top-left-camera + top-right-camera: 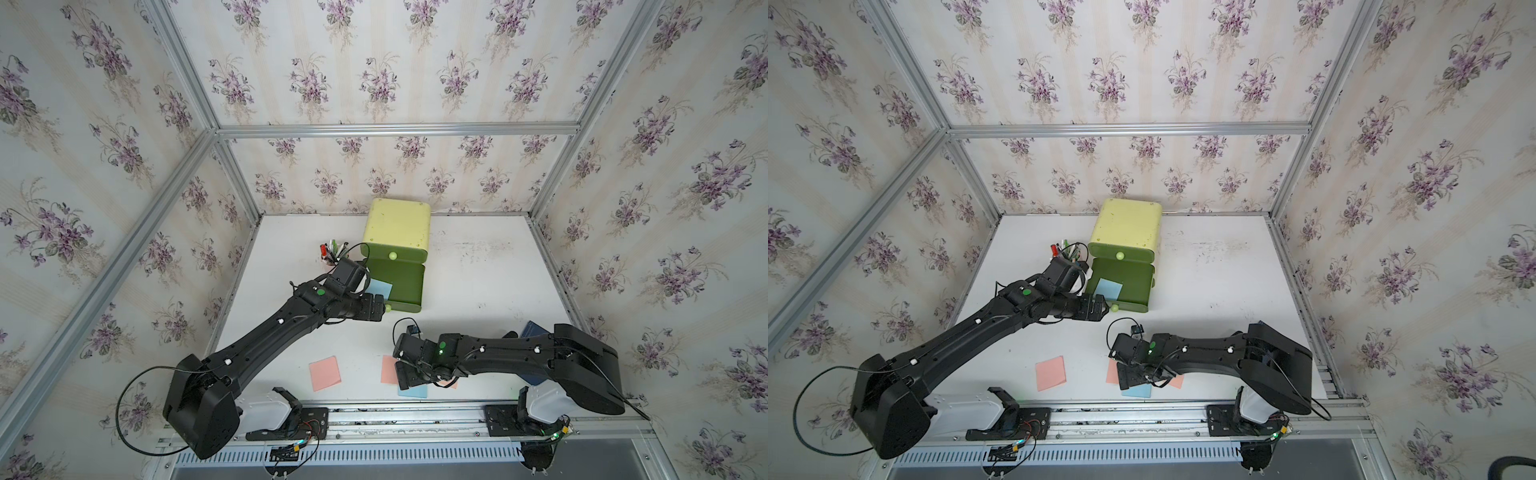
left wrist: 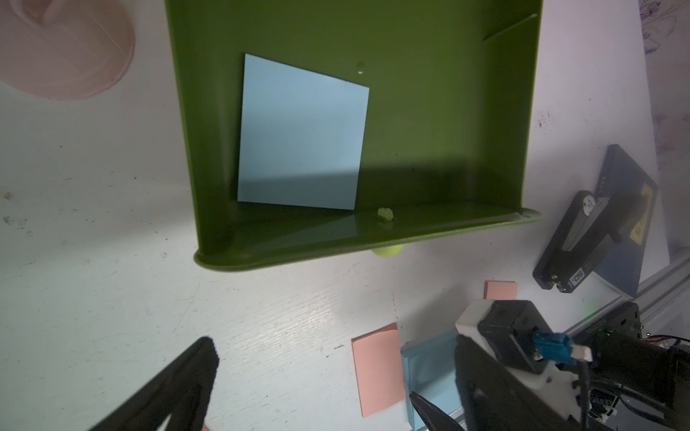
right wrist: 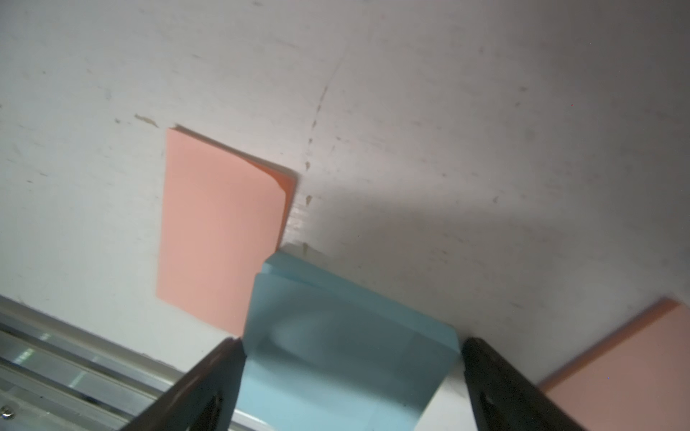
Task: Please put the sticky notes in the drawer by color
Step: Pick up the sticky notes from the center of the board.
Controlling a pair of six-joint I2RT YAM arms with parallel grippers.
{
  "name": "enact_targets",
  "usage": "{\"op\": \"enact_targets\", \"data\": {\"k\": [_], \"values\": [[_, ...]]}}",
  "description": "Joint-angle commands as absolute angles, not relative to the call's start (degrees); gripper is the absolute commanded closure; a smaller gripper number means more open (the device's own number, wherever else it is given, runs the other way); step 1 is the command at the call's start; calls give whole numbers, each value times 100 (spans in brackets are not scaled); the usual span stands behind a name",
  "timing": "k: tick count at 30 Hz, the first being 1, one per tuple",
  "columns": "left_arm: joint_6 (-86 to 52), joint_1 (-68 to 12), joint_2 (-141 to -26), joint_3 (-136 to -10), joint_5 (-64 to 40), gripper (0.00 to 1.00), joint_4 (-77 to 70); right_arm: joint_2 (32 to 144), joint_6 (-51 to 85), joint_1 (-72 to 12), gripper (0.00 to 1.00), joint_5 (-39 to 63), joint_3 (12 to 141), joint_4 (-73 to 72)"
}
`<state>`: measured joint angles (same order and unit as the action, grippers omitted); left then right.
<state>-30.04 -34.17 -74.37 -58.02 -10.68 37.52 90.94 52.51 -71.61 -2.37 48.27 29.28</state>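
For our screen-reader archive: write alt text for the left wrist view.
A pulled-out green drawer holds a single light blue sticky note lying flat. On the white table beyond its front lie pink notes and a second blue note.

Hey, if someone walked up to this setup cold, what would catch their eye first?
The green drawer chest at the back of the table stands out, one drawer pulled out with a blue sticky note lying inside. Near the front edge, the right gripper straddles another blue note, with pink notes beside it.
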Motion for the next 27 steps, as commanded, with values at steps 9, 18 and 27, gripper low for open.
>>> {"op": "enact_targets", "data": {"k": [9, 18, 27], "values": [[-2896, -3414, -7485, -5800, -1046, 2, 3747, 9437, 5220, -7167, 7, -446, 4707, 3703], [-2921, -3417, -7484, -5777, -1104, 3, 3752, 9273, 4869, -6937, 15, -745, 4730, 3647], [-2940, -3419, -7546, -5779, -1099, 3, 3718, 9467, 3624, -6544, 13, -1544, 5215, 3586]]}}
